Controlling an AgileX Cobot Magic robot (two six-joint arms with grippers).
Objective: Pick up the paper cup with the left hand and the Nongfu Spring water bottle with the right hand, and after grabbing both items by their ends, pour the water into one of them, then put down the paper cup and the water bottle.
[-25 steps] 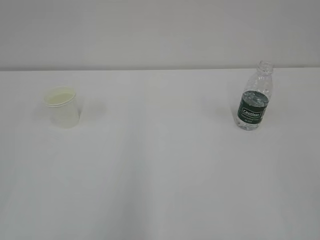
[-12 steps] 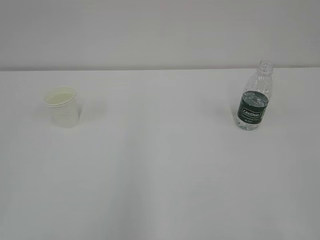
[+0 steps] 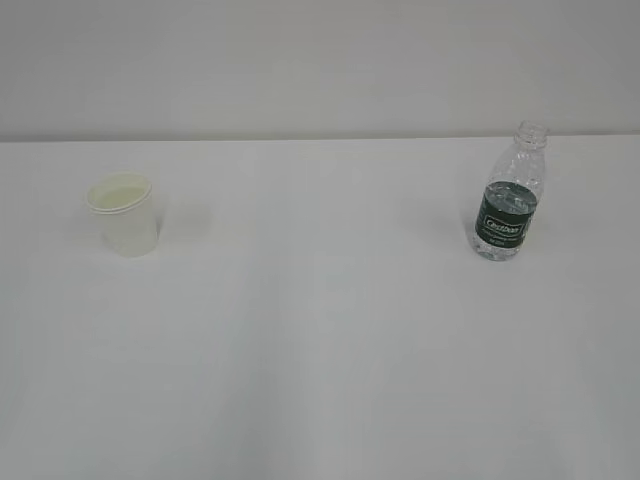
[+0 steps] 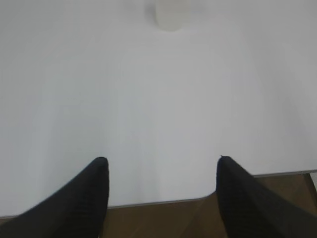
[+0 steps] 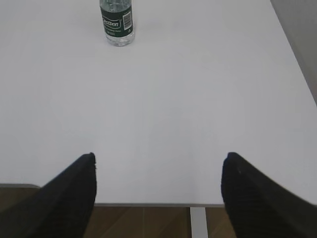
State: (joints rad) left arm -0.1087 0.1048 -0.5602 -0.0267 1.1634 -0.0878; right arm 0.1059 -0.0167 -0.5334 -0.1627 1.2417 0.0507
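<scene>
The off-white paper cup (image 3: 124, 214) stands upright on the left of the white table (image 3: 320, 330); its base shows at the top of the left wrist view (image 4: 171, 17). The C'estbon water bottle (image 3: 509, 195), uncapped with a dark green label, stands upright on the right and appears at the top of the right wrist view (image 5: 117, 22). Water fills its lower part. My left gripper (image 4: 162, 166) hangs open over the table's near edge, far from the cup, holding nothing. My right gripper (image 5: 158, 161) is open too, well short of the bottle. Neither arm shows in the exterior view.
The table's near edge (image 4: 163, 202) runs below both grippers, with brown floor beneath it. The table's right edge (image 5: 294, 54) lies to the right of the bottle. A pale wall (image 3: 320, 60) backs the table.
</scene>
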